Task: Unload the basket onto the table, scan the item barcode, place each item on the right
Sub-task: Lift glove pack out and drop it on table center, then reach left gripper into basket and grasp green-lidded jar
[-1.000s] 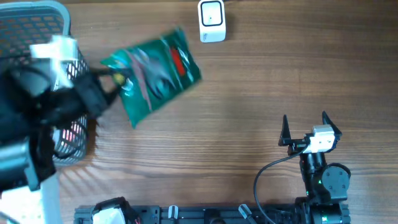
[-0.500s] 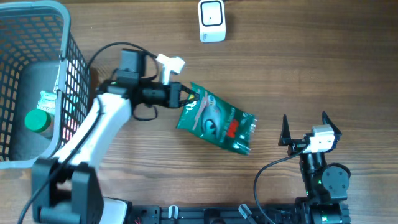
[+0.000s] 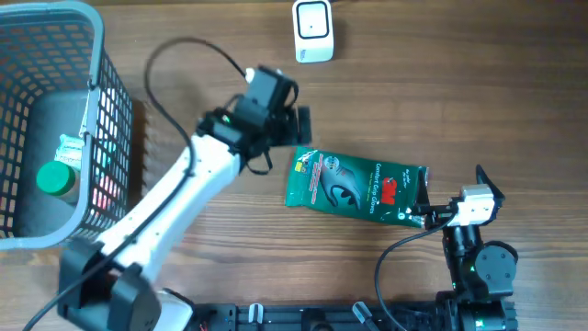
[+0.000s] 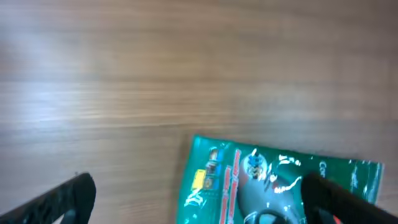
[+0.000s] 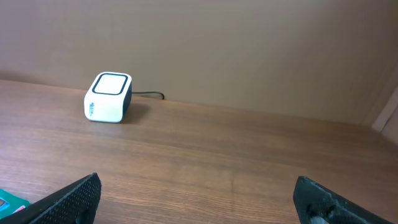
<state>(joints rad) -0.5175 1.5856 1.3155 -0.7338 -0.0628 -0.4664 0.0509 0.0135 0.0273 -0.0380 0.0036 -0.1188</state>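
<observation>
Between the two hands, flat on the tabletop (image 3: 496, 83), the green packet (image 3: 354, 184) is seen with its printed face up, held by neither of them. One short end lies just beside the left hand (image 3: 301, 126), a little apart from its tips. In the left wrist view the packet is framed low between that hand's two fingers (image 4: 74, 194), which are spread wide and grip nothing. The other short end reaches the right hand (image 3: 450, 184) and, seen from overhead, one of its fingers covers the packet's edge. Whether they touch cannot be told. A green corner is caught at the lower left of the right wrist view. The right hand is likewise spread wide and empty, its tips pointed away from the robot's base.

Well beyond the left hand, toward the far edge of the tabletop, the white scanner (image 3: 312, 30) is set, with a dark cable at its back. From the right hand it is seen ahead and to the left, well apart. On the side of the left arm away from the right hand, a grey wire basket (image 3: 55, 18) is placed, and a bottle with a green cap (image 3: 55, 177) is seen inside it.
</observation>
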